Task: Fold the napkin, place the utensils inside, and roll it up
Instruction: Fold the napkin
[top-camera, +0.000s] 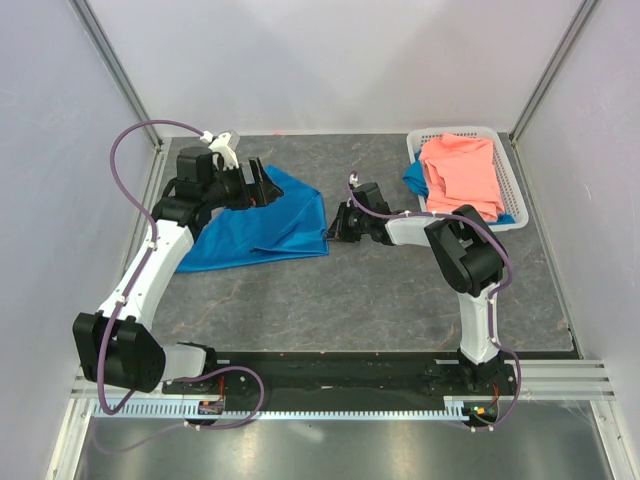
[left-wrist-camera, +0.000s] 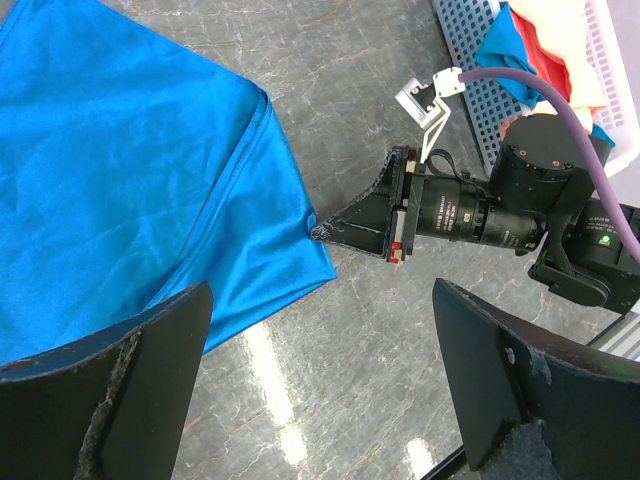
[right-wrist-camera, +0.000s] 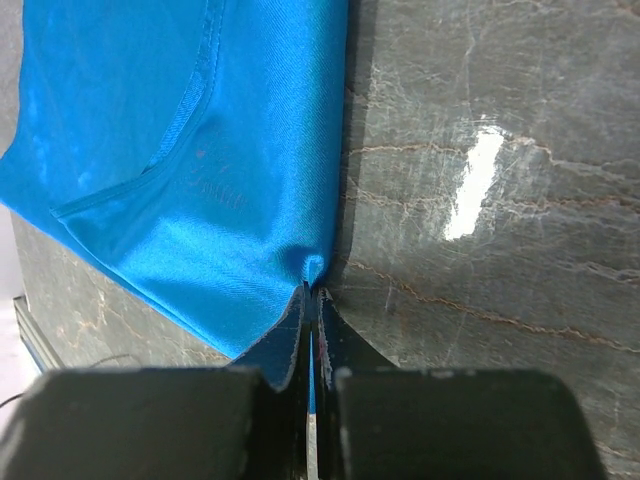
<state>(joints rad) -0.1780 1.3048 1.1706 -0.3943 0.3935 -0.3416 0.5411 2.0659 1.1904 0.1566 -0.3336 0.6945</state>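
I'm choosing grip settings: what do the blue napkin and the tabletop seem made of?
The napkin looks like thin satin-like woven fabric: soft sheen, fine weave, stitched hem, limp folds. The tabletop looks like polished grey stone or stone-print laminate: pale veins, sharp bright glare; which, I cannot tell.

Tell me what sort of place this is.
Probably a robot lab test cell: plain white walls box in a dark table, two robot arms are bolted to a metal rail, and a white basket holds cloths.
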